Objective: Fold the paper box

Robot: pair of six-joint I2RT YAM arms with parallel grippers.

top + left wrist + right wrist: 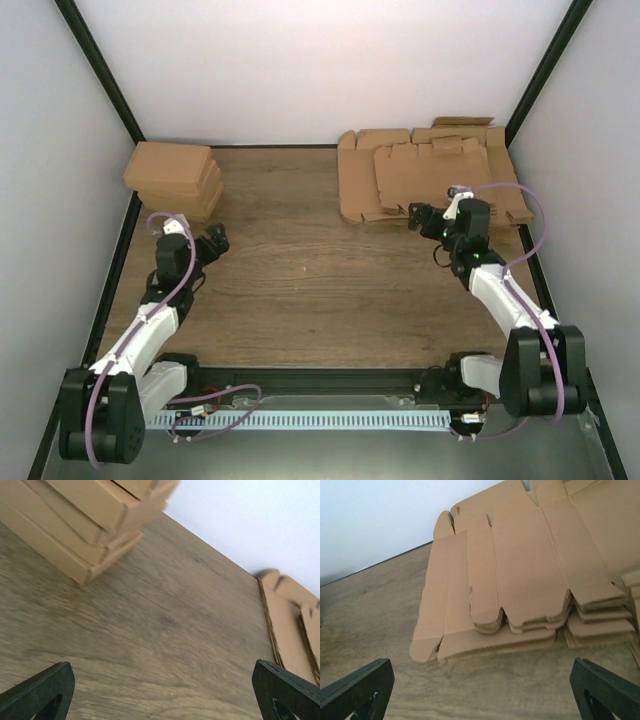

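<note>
- Left claw (216,240): spread wide, empty, near the folded boxes (175,178).
- Right claw (420,216): spread wide, empty, at the sheet pile (352,185).
- Paper box (430,175): flat atop that pile, far right of the bench (320,280).

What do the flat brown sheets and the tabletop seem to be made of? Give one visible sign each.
Flat brown sheets: likely cardboard, matte tan; creases and layered cut edges. Tabletop: wood or wood-look laminate, dull finish; grain lines show.
</note>
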